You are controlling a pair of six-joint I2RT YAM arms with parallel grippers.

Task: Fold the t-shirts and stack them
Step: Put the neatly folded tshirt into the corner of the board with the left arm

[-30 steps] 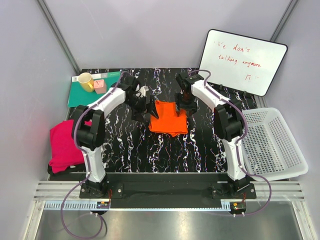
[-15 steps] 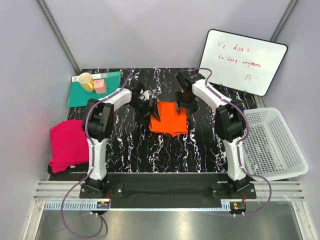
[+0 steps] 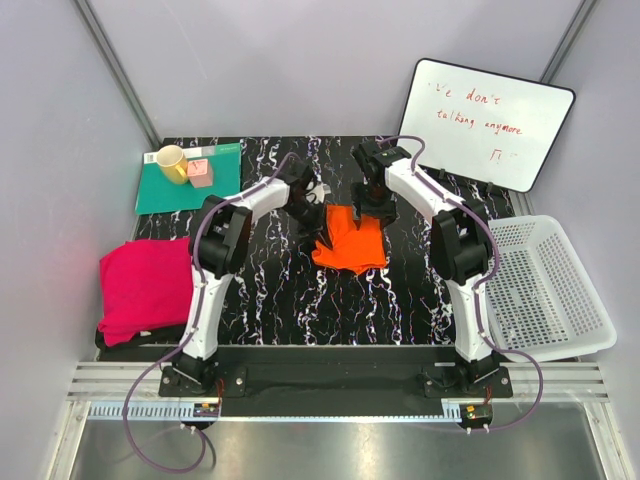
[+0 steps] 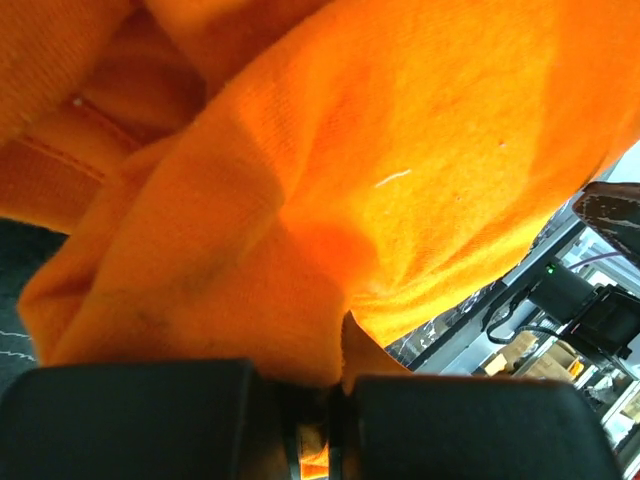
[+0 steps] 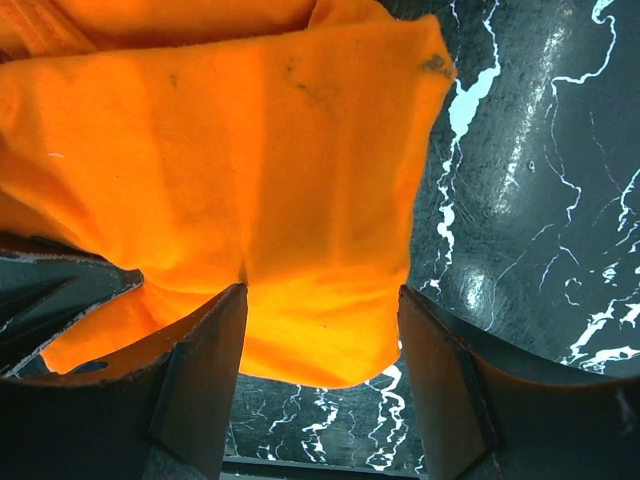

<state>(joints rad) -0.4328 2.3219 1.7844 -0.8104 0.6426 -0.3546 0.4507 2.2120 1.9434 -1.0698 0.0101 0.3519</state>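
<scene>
now | left claw (image 4: pixel 322 385) clamped on orange t-shirt (image 3: pixel 350 240) | right claw (image 5: pixel 320 295) apart over it | black marbled surface (image 3: pixel 300 300) | grey walls (image 3: pixel 300 60), whiteboard (image 3: pixel 490 120)

Frame edges cut off the orange t-shirt (image 4: pixel 400 180).

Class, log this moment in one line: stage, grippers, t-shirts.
stage: folding | left gripper: shut on orange t-shirt | right gripper: open over it | magenta t-shirt: heaped at table's left edge
</scene>
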